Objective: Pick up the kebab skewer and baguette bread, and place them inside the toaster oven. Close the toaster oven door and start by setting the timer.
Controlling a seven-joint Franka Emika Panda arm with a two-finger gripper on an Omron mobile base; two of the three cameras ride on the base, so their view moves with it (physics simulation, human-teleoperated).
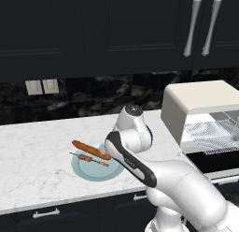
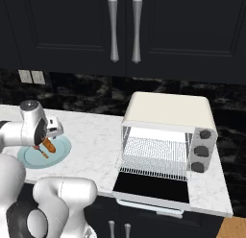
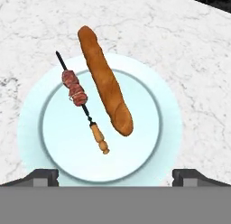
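Observation:
The baguette bread [image 3: 104, 81] and the kebab skewer [image 3: 83, 103] lie side by side on a light blue plate [image 3: 135, 160], the skewer to the loaf's left in the hand view. My gripper [image 3: 116, 177] hovers straight above the plate, open, with nothing between its fingertips [image 3: 43, 177]. In the left base view the baguette [image 1: 90, 149] and skewer [image 1: 91, 159] show beside my arm. The cream toaster oven [image 2: 168, 112] stands to the right on the counter. Its dark glass door [image 2: 153, 186] is folded down flat, and the wire rack [image 2: 153, 158] is exposed.
The plate [image 1: 88, 172] sits near the front edge of the white marble counter [image 1: 37, 147]. Three knobs [image 2: 205, 134] run down the oven's right front. Dark upper cabinets with silver handles [image 2: 113, 28] hang overhead. Wall outlets [image 1: 42, 87] are at the back left.

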